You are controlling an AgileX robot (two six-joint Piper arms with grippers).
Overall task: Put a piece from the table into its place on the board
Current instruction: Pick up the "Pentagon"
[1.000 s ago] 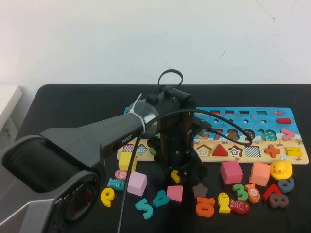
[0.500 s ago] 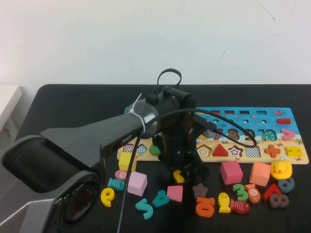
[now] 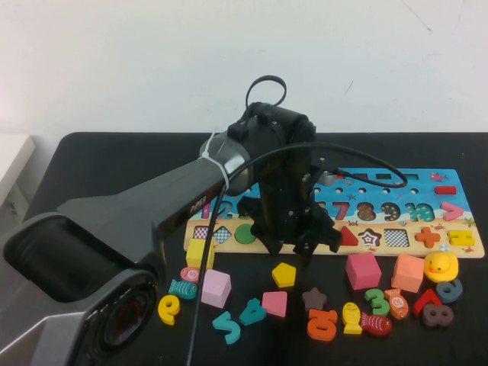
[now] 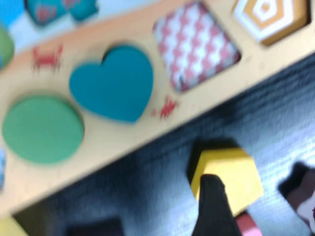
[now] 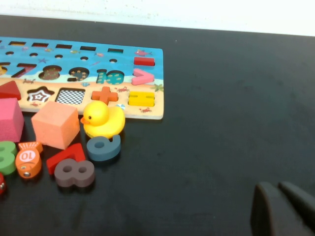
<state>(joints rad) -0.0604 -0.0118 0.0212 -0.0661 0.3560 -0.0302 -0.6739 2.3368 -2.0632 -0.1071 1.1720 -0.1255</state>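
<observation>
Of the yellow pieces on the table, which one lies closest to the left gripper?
The small flat yellow pentagon, just below the left gripper, not held. The yellow cube lies farther left by the board's edge; the duck sits far right.

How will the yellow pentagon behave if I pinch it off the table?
Yellow pentagon: rigid, probably light; lying flat, it won't roll but may slide. Thin edges give little grip. Left gripper hovers open near it; right gripper is parked aside, shut.

Light is bright and even; shadows on the dark bench (image 3: 114, 152) are soft. The left wrist view is strongly blurred.
</observation>
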